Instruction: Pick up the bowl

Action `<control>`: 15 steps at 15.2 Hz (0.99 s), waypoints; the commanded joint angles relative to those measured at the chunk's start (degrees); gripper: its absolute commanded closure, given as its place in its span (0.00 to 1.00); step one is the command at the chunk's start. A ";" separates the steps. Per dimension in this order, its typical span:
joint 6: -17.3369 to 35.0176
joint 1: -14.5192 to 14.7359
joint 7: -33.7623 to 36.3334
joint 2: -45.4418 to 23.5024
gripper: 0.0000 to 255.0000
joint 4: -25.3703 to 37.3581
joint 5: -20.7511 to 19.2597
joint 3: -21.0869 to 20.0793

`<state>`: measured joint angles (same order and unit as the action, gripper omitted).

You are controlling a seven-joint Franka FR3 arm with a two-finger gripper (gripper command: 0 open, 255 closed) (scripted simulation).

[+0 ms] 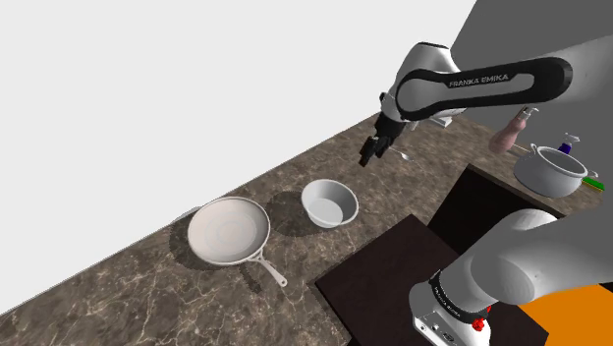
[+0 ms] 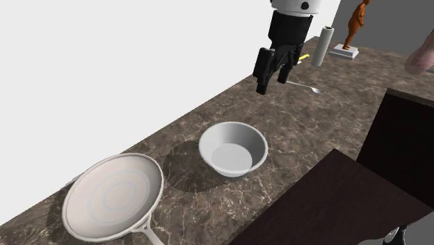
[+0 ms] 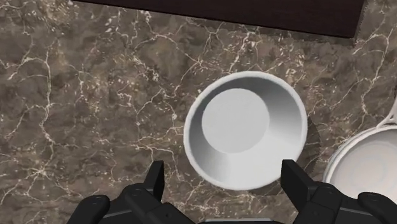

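A round, plain white bowl [image 1: 329, 202] is seen upright and empty on the dark marbled tabletop [image 1: 128, 295], just beside a white frying pan [image 1: 229, 232], apart from it.

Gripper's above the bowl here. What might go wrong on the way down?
The open gripper hangs above the bowl, which looks wider than the finger gap and sits off-centre, so a finger may land on the rim and tip it. The pan lies close beside the bowl; a nudged bowl may knock into it.
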<state>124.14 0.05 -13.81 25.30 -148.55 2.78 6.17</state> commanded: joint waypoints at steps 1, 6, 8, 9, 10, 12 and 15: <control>4.67 0.26 -1.68 -4.41 0.00 -0.24 0.76 0.94; 14.74 1.54 -6.27 -15.61 0.00 0.50 4.49 2.66; 18.34 2.08 -8.70 -20.44 0.00 1.48 6.86 3.14; 20.01 2.30 -10.06 -22.90 0.00 2.12 8.26 3.28; 21.45 2.43 -11.38 -25.16 0.00 2.78 9.64 3.31; 23.05 2.44 -12.24 -26.68 0.00 2.61 10.64 3.14; 25.40 2.48 -13.66 -29.04 0.00 2.47 12.31 2.89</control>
<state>148.64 2.47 -27.01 -2.88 -146.03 14.48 9.18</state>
